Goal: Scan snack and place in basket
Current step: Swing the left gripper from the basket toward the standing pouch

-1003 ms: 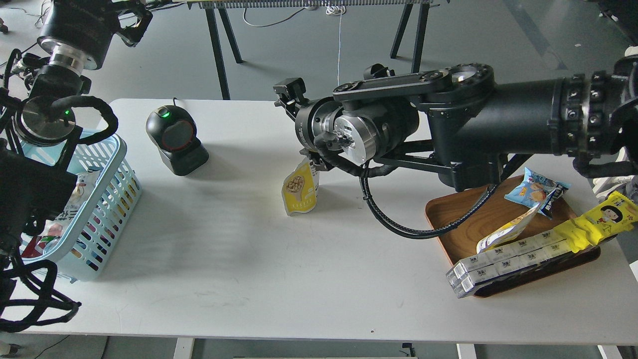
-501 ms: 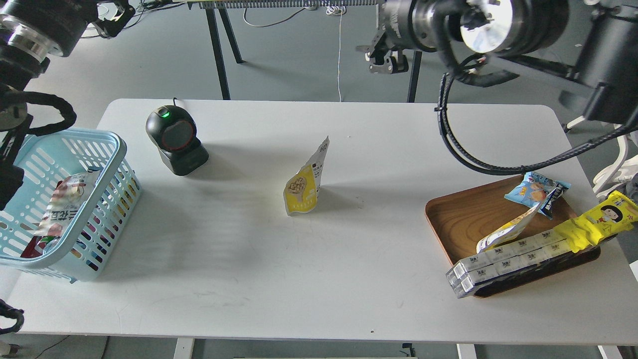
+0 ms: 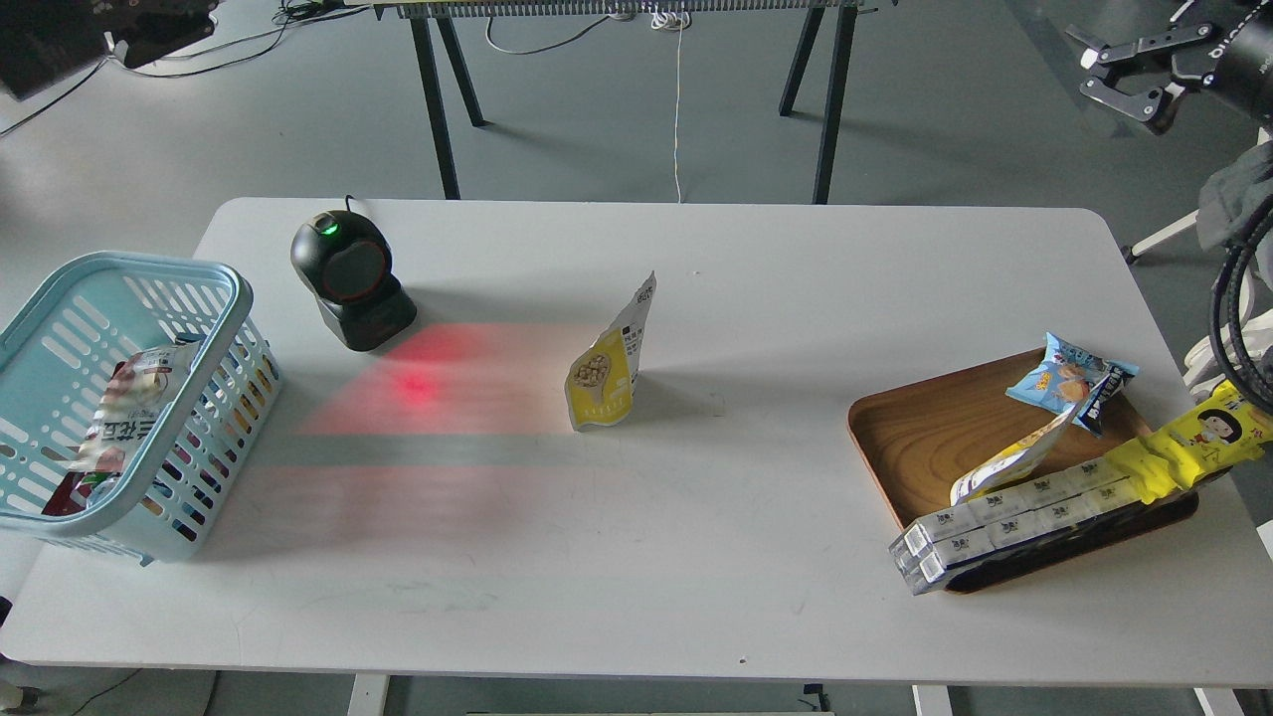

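Note:
The snack [image 3: 609,366], a small yellow pouch picturing beige nuts with a white printed back, stands upright on its own at the middle of the white table [image 3: 636,557]. The light blue slotted basket [image 3: 214,398] stands at the table's left edge, tilted, with other packets inside. My right gripper [image 3: 1112,72] is high at the top right, beyond the table, open and empty, far from the snack. Only a dark part of my left arm shows at the top left corner; its gripper is out of view.
A black barcode scanner [image 3: 350,281] with a green light stands back left and casts a red patch [image 3: 423,383] on the table between itself and the snack. A brown wooden tray [image 3: 935,438] at the right holds a blue packet [image 3: 1072,382], a long yellow pack [image 3: 1188,443] and boxed items.
My right arm let go of the snack and rose up and away to the top right. My left arm withdrew from over the basket. The scanner's red light now shows on the table.

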You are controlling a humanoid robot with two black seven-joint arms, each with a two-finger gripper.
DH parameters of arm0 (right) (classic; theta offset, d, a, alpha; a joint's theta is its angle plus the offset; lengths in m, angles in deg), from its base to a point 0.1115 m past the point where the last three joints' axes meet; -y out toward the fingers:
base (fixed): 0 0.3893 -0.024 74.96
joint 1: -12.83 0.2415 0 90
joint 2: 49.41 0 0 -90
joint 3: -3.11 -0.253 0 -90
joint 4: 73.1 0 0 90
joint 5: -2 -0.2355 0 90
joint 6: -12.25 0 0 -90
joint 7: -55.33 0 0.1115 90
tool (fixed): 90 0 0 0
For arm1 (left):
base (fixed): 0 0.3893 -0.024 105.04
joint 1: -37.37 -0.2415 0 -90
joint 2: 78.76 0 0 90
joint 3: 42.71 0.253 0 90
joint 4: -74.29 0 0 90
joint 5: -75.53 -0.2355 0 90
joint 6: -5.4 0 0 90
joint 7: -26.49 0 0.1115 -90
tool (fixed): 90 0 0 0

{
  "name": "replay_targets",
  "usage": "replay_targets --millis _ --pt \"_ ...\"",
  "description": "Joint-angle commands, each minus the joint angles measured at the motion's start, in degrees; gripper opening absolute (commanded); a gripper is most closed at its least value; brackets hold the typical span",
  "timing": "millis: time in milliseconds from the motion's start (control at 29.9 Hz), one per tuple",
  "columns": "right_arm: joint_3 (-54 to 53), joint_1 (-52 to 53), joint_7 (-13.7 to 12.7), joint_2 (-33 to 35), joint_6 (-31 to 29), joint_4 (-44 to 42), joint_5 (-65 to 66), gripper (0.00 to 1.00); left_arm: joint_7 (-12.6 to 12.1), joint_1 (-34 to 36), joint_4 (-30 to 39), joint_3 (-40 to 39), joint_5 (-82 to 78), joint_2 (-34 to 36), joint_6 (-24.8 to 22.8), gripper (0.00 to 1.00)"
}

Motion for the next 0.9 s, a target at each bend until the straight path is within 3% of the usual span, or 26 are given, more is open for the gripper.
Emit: replay_targets --millis 0,134,201,368,602,702,869 --pt "-0.5 -6.3 3.1 0.2 -7.9 -3.2 -4.5 0.99 -0.6 0.0 4.2 0.4 -4.9 3.0 -0.1 1.00" --pt "-0.5 -10.7 4.5 -2.3 -16.7 -8.6 -8.3 0.99 -0.7 -0.2 11.1 0.4 -16.3 5.6 -1.2 1.00" --pt "-0.5 -11.7 4.5 -5.2 -16.7 -11.8 -8.4 0.99 -0.8 -0.3 15.0 0.5 -23.0 5.7 -1.4 1.00" --pt "-1.1 -12.1 4.8 -8.1 -16.7 -14.4 -8.6 0.99 -1.6 -0.2 15.3 1.8 -37.0 4.0 -2.4 1.00" --pt "-1.2 -12.5 4.8 -8.5 -16.7 -14.3 -8.4 0.99 -5.1 0.2 15.3 6.5 -53.5 -4.3 -3.7 1.00" --pt "-1.2 -13.0 4.8 -8.5 -16.7 -14.3 -8.4 0.99 -8.4 0.4 15.3 8.0 -58.7 -9.5 -3.7 1.00" --pt "-1.1 -13.4 4.9 -8.6 -16.7 -14.3 -8.0 0.99 -17.6 0.5 15.3 8.4 -60.5 -18.6 -3.7 1.00"
